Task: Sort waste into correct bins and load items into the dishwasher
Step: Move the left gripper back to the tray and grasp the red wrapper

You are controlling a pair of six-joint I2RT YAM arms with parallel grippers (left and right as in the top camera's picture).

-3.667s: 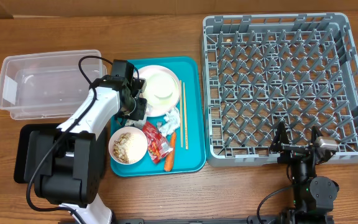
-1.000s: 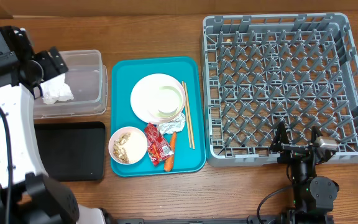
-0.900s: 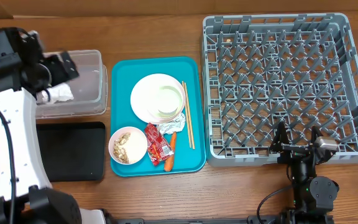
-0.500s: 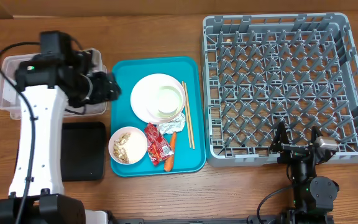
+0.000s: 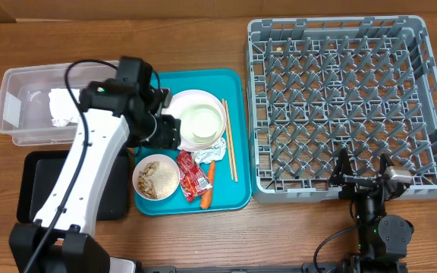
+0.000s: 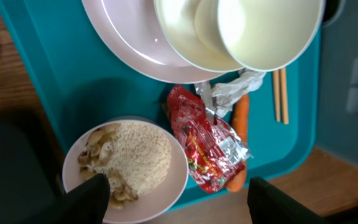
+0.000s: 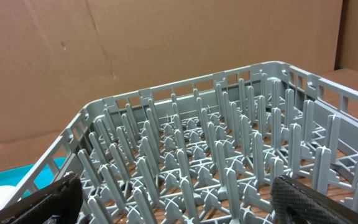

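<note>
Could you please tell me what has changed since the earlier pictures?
The left gripper carried a crumpled napkin from the teal tray to the clear tub, released it there, and has returned open above the tray. Right gripper, dish rack, rice bowl and wrapper stayed put.

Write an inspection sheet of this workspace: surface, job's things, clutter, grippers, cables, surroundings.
Surface: wooden table; no spill seen.
Job's things: teal tray holds a pink plate with white bowls stacked on it, rice bowl, red wrapper, carrot, crumpled silvery scrap, chopsticks. Clear tub holds one white napkin. Black tray lies partly under the left arm. Dish rack holds no dishes.
Clutter: small brown speck in the rack's far corner, too small to identify.
Grippers: left gripper open, empty, above the rice bowl and red wrapper; right gripper open, empty, at the rack's near edge.
Cables: black cable looped over the left arm; second cable by the right arm's base.
Surroundings: cardboard wall behind the rack.
</note>
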